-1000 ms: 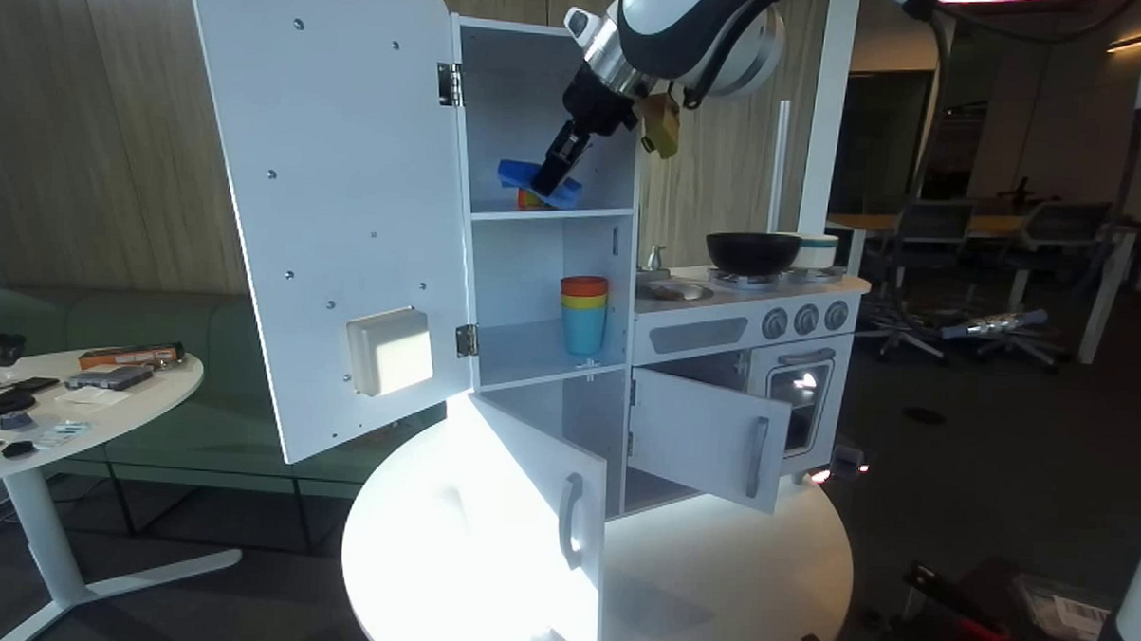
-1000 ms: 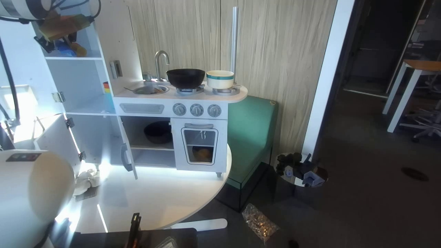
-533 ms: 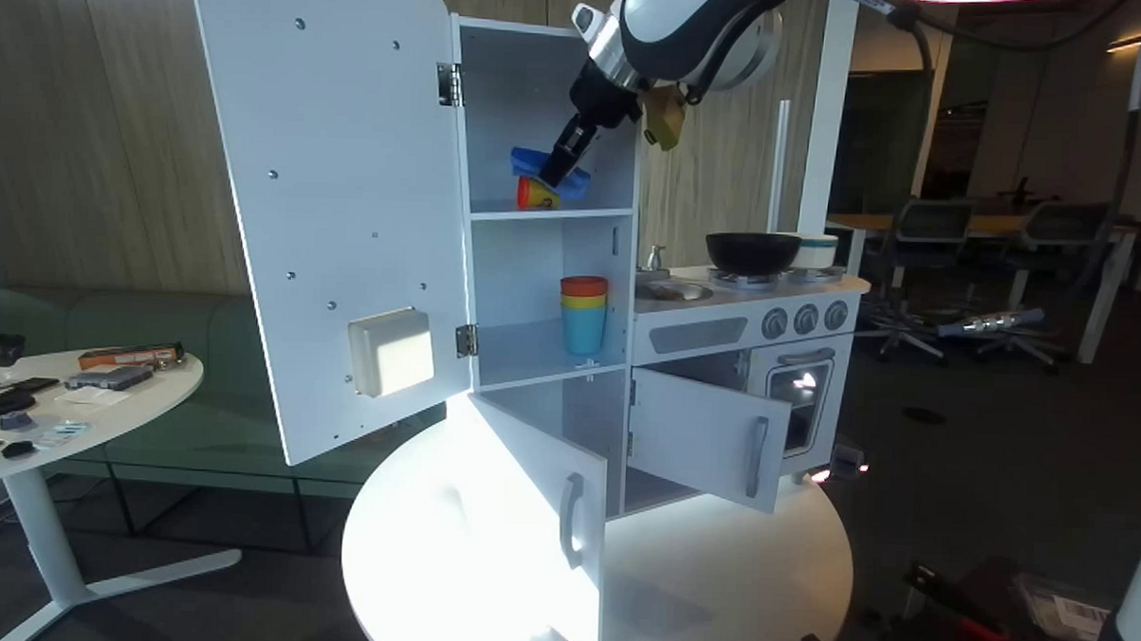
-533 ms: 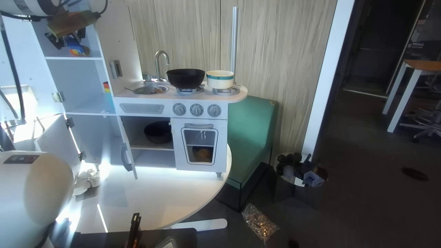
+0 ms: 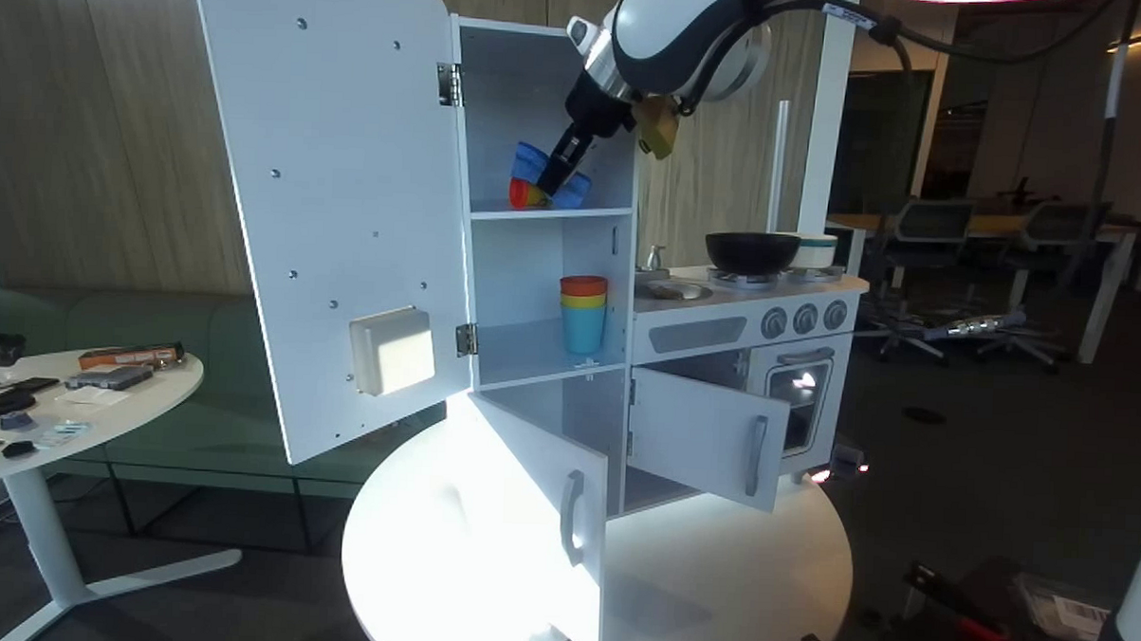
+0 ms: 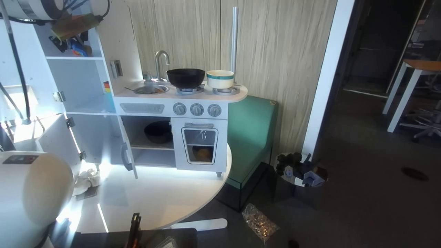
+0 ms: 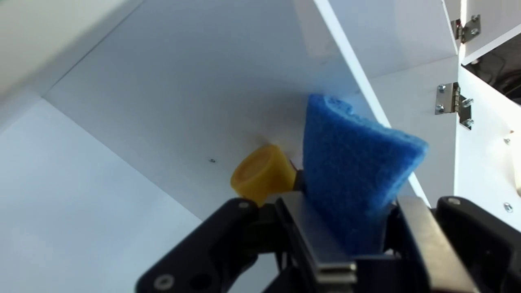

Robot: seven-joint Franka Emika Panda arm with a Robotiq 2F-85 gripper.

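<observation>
So right now I've got the claw (image 7: 352,203) clamped on a blue cloth (image 7: 358,158) from both sides, with the free part flaring out past the tips. All of this is inside the top compartment of the white cupboard (image 5: 522,91), right by the upper shelf (image 5: 593,212). Can't tell from here whether the cloth's low edge touches that shelf or hangs just above it.

There's also a red-and-yellow cup (image 5: 526,195) tipped on its side on the same shelf, just beside the cloth. No idea if the claw is brushing it; the wrist view doesn't settle that.

Progress-wise, my read: the grip is done and the cloth is in the compartment. Letting go of it isn't done, and the cup just lies there loose.

The tall door (image 5: 356,209) is swung wide. One shelf down, a nested cup stack (image 5: 584,321) stands upright, clear of the claw. A black pan (image 6: 186,78) and a pale pot (image 6: 220,81) sit side by side, well apart from all this.
</observation>
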